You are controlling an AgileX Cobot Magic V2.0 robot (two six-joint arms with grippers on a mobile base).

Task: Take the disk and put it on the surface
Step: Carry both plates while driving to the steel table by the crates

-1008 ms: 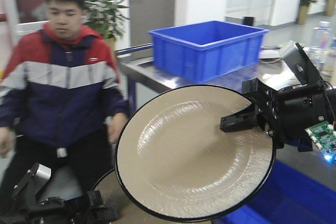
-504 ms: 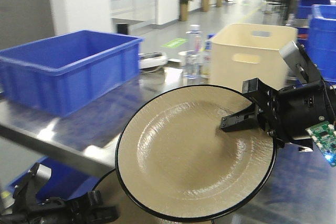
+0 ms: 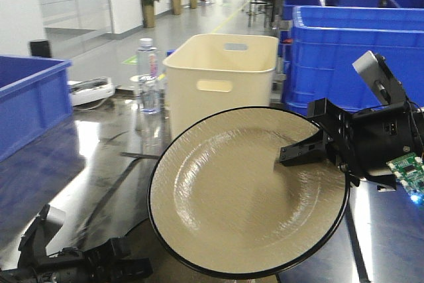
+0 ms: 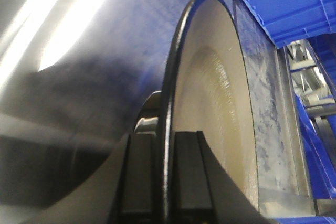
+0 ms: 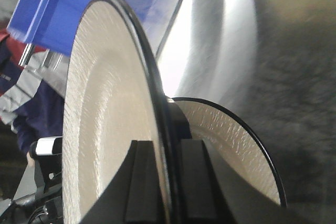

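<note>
backdrop: swings round; a second ago a man sat opposite, half a second ago the blue tub filled the left half, now bins and crates face the front camera.
blue tub (image 3: 26, 104): pushed out to the left edge.
left gripper (image 4: 164, 150): low in the left corner, its two fingers closed flat on the rim of the lower disk (image 4: 210, 103), one on each face.
surface (image 3: 99, 164): dark and glossy, thin black lines across it, glare running along it.
water bottle (image 3: 147, 64): upright, just left of the cream bin.
cream bin (image 3: 222, 77): now mid-view behind the disks; before, it stood at the right.
upper disk (image 3: 245, 190): tan with a black rim, held up on edge above the surface, its face to the front camera, overlapping the lower disk; same spot in view as before.
right gripper (image 3: 295, 156): still pinching the upper disk's right rim, a finger on each face.
blue crates (image 3: 338, 38): stacked behind the right arm, newly in sight.
</note>
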